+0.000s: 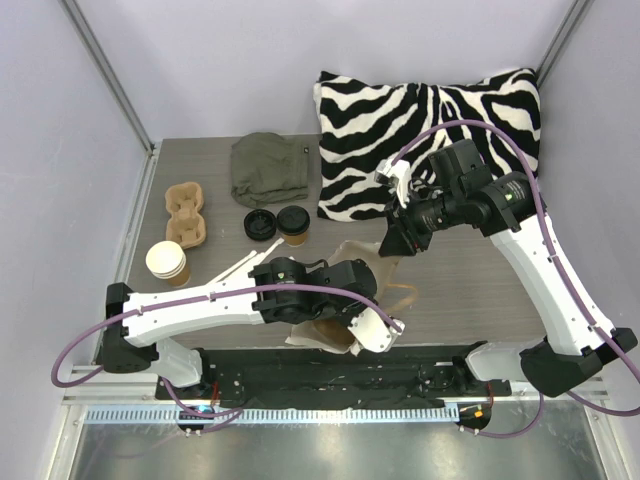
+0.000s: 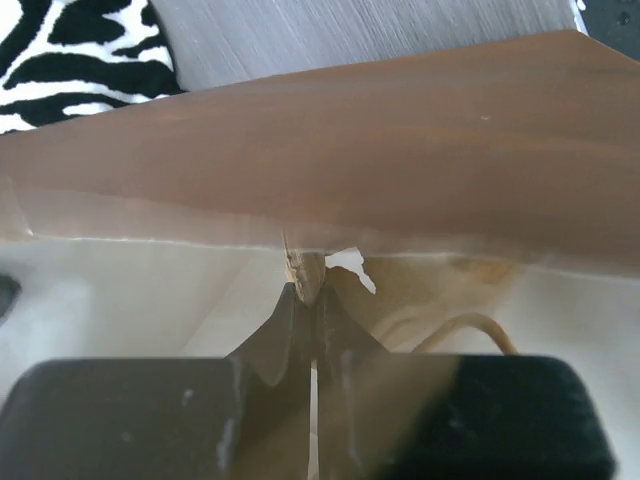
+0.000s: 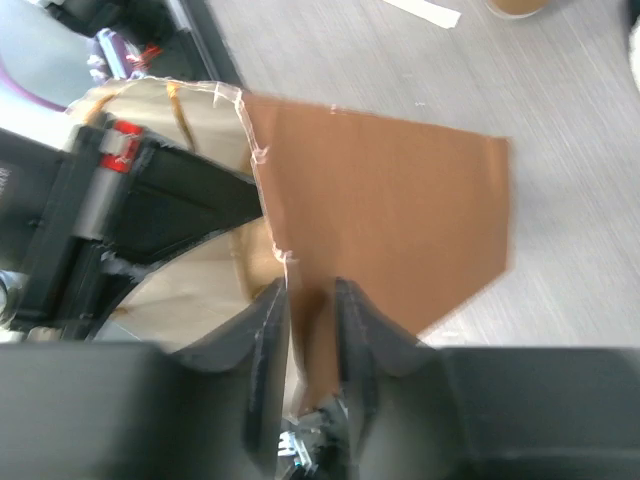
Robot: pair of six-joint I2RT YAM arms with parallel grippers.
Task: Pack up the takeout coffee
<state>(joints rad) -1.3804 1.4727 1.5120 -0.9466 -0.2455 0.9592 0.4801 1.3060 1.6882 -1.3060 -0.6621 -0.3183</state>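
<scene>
Left arm low along near edge, my left gripper (image 2: 308, 295) clenched on paper bag (image 3: 400, 200) near rim. Right arm reaches in from far right; right gripper (image 3: 312, 300) straddles the bag's far rim, grip unclear. Takeout coffee (image 1: 292, 225) stands on the table, far-left of the bag.

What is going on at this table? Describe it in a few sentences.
Both arms are handling a brown paper bag near the table's front edge. The left gripper is pinched shut on the bag's near rim; the right gripper has the far edge between jaws standing slightly apart. The coffee cup stands on the table beside a black lid, not yet packed, and the cup carrier sits farther left.
</scene>
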